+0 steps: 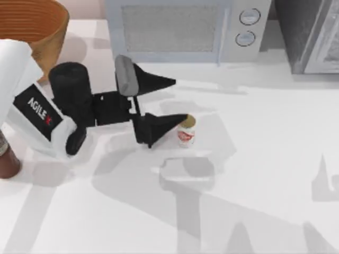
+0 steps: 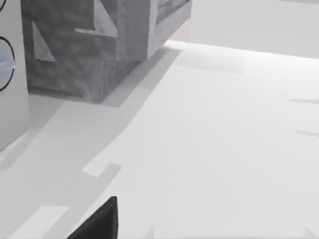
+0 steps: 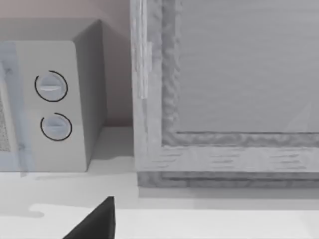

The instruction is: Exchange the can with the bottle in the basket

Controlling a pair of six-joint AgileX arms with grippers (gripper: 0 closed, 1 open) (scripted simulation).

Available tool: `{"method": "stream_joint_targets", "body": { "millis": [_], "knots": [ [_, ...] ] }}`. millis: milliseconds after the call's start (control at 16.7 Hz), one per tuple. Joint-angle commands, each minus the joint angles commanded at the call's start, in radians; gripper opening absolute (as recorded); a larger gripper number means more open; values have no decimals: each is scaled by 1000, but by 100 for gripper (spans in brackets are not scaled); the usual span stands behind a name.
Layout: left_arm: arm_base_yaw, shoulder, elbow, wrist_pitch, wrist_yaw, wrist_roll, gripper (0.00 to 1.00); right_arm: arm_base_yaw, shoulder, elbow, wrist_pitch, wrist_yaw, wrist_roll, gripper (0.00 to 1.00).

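The left gripper (image 1: 172,100) lay low over the table (image 1: 265,159), pointing toward the right side; its two black fingers were spread wide apart and held nothing; the near fingertip (image 1: 180,119) was just beside the gold top of the can (image 1: 186,132), and whether it touched could not be told. The can stood upright on the table near the middle. The bottle (image 1: 7,159) stood at the left edge of the table; the basket (image 1: 39,26) sat in the far left corner, beside a microwave (image 1: 185,29). The right gripper faced the microwave (image 3: 55,104) and a grey cabinet (image 3: 224,99); its jaw state could not be told.
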Motion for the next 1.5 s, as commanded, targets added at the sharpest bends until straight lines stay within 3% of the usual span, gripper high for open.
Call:
{"method": "stream_joint_targets", "body": {
  "millis": [360, 1020, 1260, 1500],
  "knots": [
    [118, -467, -213, -283, -262, 15, 100, 0, 0, 0, 0, 0, 0, 100],
    [275, -1630, -721, -885, -815, 0, 100, 0, 0, 0, 0, 0, 0, 100],
    [291, -2031, -885, -1057, -967, -12, 100, 0, 0, 0, 0, 0, 0, 100],
    [291, -2272, -997, -1171, -1067, -19, 100, 0, 0, 0, 0, 0, 0, 100]
  ]
}}
